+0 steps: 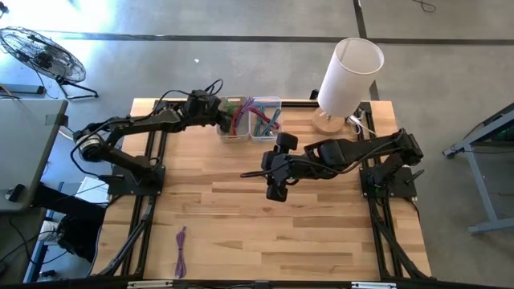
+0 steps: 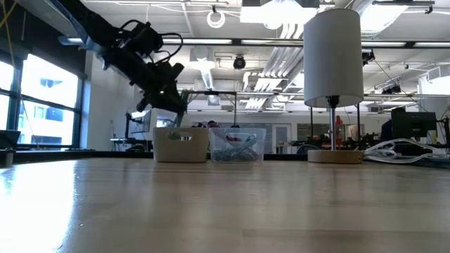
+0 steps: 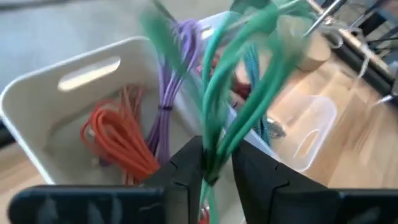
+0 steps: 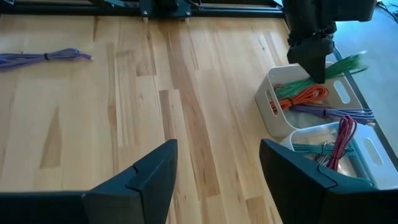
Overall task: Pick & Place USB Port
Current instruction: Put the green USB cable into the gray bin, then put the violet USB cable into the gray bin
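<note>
- A green cable (image 3: 239,81) is pinched between the left gripper (image 3: 214,165) fingers, so it can be dropped into the white bin (image 3: 37,106) right under it.
- Bin walls are close around; care is needed.
- Farther off, the right gripper (image 4: 214,165) is held wide, empty, over bare table (image 1: 321,233).
- A purple cable (image 1: 181,250) is left far away.

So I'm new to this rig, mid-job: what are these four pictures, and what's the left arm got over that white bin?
Two dark robot arms work at a wooden table. One picture looks straight down, one looks level across the tabletop, and each arm carries a wrist camera. The left gripper hangs over the white bin with a green cable bundle between its fingers; orange and purple cables lie inside. A clear bin of cables stands beside it, with a lamp further along. The right gripper waits open over mid-table. A loose purple cable lies near the front edge.
</note>
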Available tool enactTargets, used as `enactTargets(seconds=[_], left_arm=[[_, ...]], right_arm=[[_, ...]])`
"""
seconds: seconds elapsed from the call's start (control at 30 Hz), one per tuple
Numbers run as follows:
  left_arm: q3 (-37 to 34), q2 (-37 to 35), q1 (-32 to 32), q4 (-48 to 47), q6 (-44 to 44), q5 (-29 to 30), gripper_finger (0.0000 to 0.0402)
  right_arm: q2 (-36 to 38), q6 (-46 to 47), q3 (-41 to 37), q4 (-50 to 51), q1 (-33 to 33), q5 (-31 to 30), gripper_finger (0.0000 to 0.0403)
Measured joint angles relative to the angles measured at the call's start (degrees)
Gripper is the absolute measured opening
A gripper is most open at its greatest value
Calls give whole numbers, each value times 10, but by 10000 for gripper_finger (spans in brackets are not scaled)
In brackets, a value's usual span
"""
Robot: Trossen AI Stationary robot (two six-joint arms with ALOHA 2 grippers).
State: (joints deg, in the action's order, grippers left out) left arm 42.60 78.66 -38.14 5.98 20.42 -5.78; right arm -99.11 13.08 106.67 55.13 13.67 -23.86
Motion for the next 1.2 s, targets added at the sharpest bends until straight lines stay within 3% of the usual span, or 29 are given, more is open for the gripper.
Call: enactTargets(seconds=[0.17,0.33,0.63,0.83,0.97,1.1,1.2], left_arm=[[6,4,-17,-56,11,-12,111],[5,4,-21,-54,19,-23,139],[6,-1,-20,117,70,-130,165],[6,-2,-20,314,70,-288,165],[6,-2,-19,441,80,-438,165],[6,-5,11,515,167,-573,166],[6,-22,61,531,187,-629,166]], right_arm=[[0,7,0,9,0,1,220],[0,19,-3,28,0,0,220],[-1,21,-92,-12,-2,-10,220],[-1,12,-119,-36,-2,-28,220],[3,1,-119,-40,-1,-28,220],[27,-5,-119,-39,-1,-23,220],[53,-3,-118,-39,-1,-25,220]])
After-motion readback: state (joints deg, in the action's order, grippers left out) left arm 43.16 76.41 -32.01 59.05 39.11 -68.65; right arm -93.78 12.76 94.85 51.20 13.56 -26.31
